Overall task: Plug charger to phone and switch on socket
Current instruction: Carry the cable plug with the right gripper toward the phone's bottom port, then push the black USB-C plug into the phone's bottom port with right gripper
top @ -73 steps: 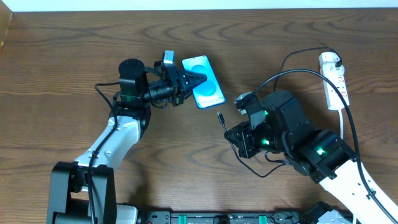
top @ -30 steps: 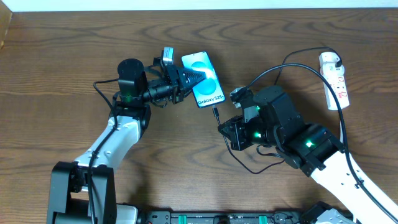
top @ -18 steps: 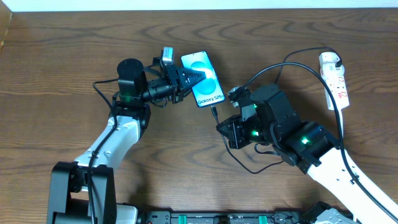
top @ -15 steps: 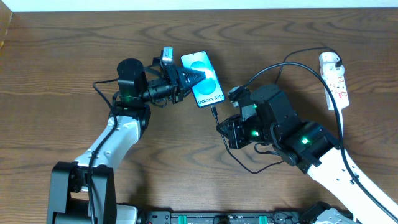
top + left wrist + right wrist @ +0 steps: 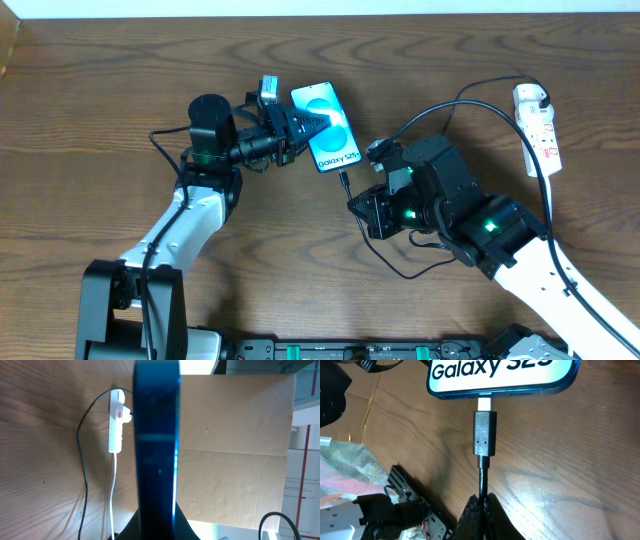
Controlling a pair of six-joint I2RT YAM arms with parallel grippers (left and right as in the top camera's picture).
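Clamping the phone (image 5: 335, 142) by its long edge in the left gripper (image 5: 312, 124) at mid-table; pinching the charger (image 5: 484, 435) just behind its plug tip in the right gripper (image 5: 481, 501), tip-first against the phone's bottom port.

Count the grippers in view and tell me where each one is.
2. The left gripper clamps the phone. The right gripper pinches the charger cable just behind its plug tip, at the phone's bottom edge.
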